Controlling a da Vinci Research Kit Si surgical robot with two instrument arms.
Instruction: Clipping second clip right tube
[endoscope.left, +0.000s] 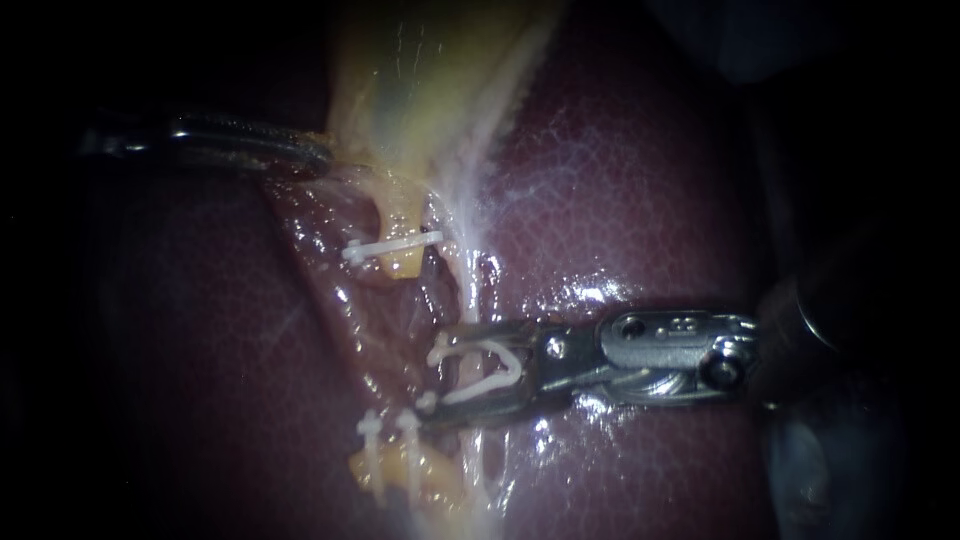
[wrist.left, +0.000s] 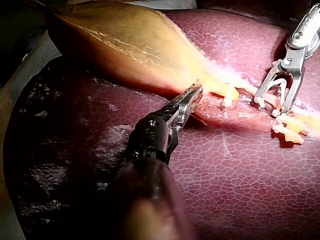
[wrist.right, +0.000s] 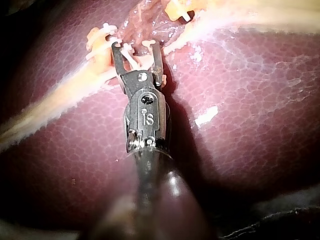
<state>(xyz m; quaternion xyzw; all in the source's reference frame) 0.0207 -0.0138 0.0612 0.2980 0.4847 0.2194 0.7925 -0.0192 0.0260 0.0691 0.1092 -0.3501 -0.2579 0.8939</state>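
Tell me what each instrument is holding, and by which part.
Right instrument: an open white clip, gripped by its two legs. Left instrument: apparently the gallbladder, pinched at its narrow end.

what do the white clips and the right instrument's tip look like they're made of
Clip on the tube and loaded clip: plain white with a dull finish and no metallic glint, so probably plastic, though the look alone leaves that open. Right instrument: silvery grey and smooth, with sharp bright highlights and a round screw head at its joint, so most likely polished steel.
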